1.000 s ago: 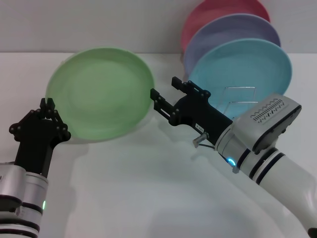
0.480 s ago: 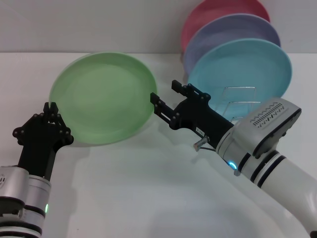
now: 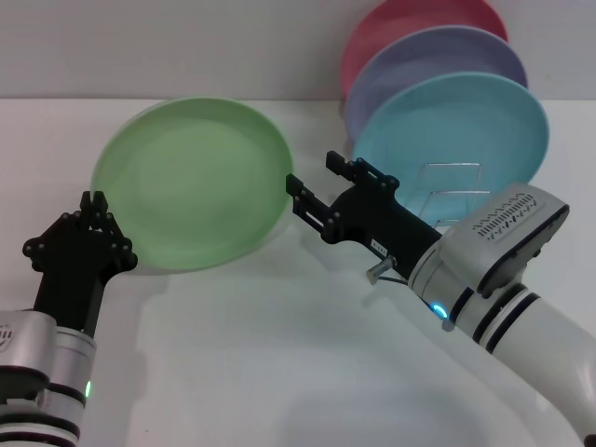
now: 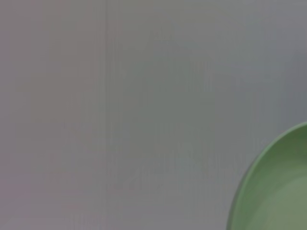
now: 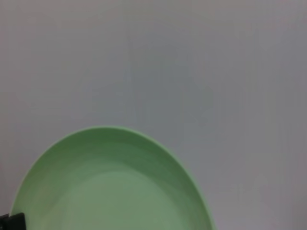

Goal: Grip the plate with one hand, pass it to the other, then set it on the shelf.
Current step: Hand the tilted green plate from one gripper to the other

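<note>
— Where's the plate [image 3: 191,182]?

— Tilted up above the table [image 3: 279,354], at about 10 o'clock in my head view. My left hand [image 3: 96,205] pinches its rim at the 8 o'clock edge.

— And your right hand [image 3: 313,186]?

— Fingers spread, at the plate's 3 o'clock edge, one tip just beside the rim; I can't tell if it touches.

— The shelf [image 3: 452,191]?

— At 2 o'clock behind my right arm, holding a blue plate [image 3: 456,126], a lavender plate [image 3: 438,56] and a pink plate [image 3: 410,19].

Left claw [image 3: 94,202] raised at lower left, fingers pinched together, pointing up. Right claw [image 3: 315,184] reached in from right, jaws spread apart.
</note>
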Robot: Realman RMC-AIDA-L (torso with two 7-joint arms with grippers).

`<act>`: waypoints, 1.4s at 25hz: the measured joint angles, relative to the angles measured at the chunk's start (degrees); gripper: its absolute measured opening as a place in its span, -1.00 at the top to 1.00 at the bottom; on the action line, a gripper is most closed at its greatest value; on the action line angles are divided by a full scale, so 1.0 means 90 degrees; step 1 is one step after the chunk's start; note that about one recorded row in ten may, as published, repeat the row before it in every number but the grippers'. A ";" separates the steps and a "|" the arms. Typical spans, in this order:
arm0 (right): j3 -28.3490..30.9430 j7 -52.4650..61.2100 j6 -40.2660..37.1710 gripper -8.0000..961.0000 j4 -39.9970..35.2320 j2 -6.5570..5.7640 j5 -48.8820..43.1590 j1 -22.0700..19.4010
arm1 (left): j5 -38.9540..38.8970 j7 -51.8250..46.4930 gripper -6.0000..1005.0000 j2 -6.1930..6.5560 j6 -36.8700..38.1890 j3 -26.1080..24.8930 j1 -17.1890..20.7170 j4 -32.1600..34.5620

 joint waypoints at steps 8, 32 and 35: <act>0.0156 0.0000 0.0091 -0.36 -0.0069 0.0000 -0.0026 0.0075 | -0.0221 0.0447 0.82 0.0001 -0.0008 0.0073 -0.0024 0.0237; 0.0206 0.0000 0.0426 -0.34 -0.0117 0.0000 -0.0035 0.0377 | -0.1047 0.1646 0.81 0.0000 0.0149 0.0231 0.0047 0.1026; 0.0220 0.0000 0.0471 -0.34 -0.0117 0.0000 -0.0035 0.0408 | -0.1074 0.1674 0.81 0.0000 0.0191 0.0271 0.0045 0.1072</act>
